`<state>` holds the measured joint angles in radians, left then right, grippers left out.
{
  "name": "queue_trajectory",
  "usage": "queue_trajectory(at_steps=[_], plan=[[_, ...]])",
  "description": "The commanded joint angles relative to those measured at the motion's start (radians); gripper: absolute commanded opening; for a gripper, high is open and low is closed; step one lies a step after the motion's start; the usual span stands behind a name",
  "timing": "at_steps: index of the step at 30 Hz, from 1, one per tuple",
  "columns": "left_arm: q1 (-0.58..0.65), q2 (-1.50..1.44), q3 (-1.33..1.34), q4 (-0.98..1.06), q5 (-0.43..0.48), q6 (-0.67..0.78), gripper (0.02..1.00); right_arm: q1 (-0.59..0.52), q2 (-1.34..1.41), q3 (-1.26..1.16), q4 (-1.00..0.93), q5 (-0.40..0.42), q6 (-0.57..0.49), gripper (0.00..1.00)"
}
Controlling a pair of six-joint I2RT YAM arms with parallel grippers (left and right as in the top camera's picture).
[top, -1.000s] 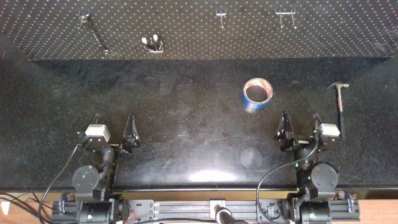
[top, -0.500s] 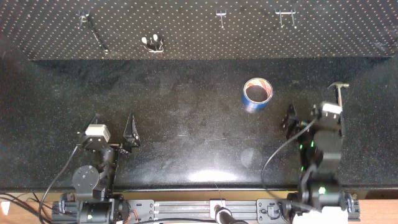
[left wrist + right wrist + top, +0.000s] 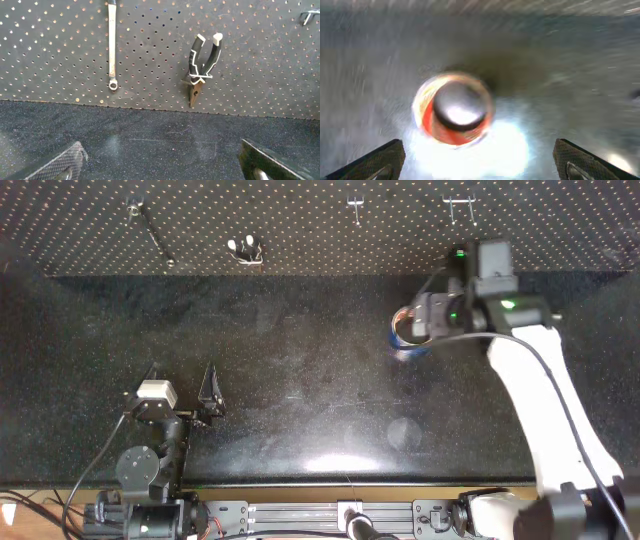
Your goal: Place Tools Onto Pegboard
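One round tape roll (image 3: 425, 119) on speckled worktop (image 3: 300, 360).

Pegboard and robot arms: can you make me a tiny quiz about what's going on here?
1. True or false: the pliers hang on the pegboard.
2. What is under the right gripper? A a spoon, B a tape roll, C a hammer.
3. How many tools hang on the pegboard?
Key: 1 true; 2 B; 3 two.
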<state>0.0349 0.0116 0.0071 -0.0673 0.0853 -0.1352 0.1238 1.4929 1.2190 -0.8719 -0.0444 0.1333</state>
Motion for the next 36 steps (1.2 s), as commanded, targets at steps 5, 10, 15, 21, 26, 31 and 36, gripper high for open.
queue_trajectory(at_steps=[5,10,15,21,26,31,36], plan=[[0.004,-0.008,-0.002,-0.008,-0.014,-0.003,0.996,0.143,0.2,0.103,-0.075,-0.073,-0.11,0.976],[0.004,-0.008,-0.002,-0.008,-0.014,-0.003,0.996,0.151,0.282,0.181,-0.131,-0.072,-0.109,0.976],[0.004,-0.008,-0.002,-0.008,-0.014,-0.003,0.996,0.149,0.362,0.246,-0.186,-0.072,-0.108,0.976],[0.004,-0.008,-0.002,-0.008,-0.014,-0.003,0.996,0.149,0.443,0.35,-0.279,-0.072,-0.101,0.976],[0.004,-0.008,-0.002,-0.008,-0.014,-0.003,0.996,0.15,0.513,0.401,-0.306,-0.072,-0.085,0.976],[0.004,-0.008,-0.002,-0.008,-0.014,-0.003,0.996,0.15,0.552,0.401,-0.304,-0.072,-0.08,0.976],[0.004,-0.008,-0.002,-0.008,-0.014,-0.003,0.996,0.15,0.579,0.401,-0.294,-0.072,-0.063,0.976]])
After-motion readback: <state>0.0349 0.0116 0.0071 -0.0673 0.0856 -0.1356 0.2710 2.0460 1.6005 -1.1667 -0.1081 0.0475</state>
